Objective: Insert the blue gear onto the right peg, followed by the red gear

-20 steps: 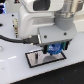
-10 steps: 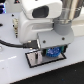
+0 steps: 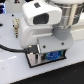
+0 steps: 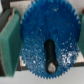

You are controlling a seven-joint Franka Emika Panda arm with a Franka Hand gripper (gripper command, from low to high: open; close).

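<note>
Evidently, the blue gear (image 4: 46,42) is pinched in the pincer (image 4: 42,45) and is held directly over the grey plate (image 3: 35,60) on the desk (image 3: 12,70). A dark peg (image 4: 51,50) is seen through its hub, so seating is judged underway but unconfirmed. No red gear is seen; its insertion remains.

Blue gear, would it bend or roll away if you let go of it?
The blue gear looks like hard, thin plastic with crisp teeth, so it probably stays stiff and feels light. Being round, it might roll on edge, but the peg shows through its centre slot, so it likely stays put.
</note>
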